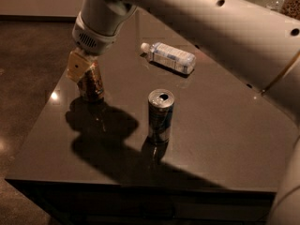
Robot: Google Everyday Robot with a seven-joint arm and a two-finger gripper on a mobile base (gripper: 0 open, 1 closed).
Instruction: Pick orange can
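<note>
The orange can (92,84) stands near the left edge of the dark table (225,139). My gripper (84,71) comes down on it from above and is shut on the orange can. One pale finger (76,65) lies against the can's left side. The can's top is hidden under the wrist. The can's base is at or just above the table top.
A taller slim silver-and-blue can (160,115) stands upright in the middle of the table. A clear plastic bottle (168,57) with a white cap lies on its side at the back. My big pale arm (220,27) spans the upper right. The table's left edge is close to the can.
</note>
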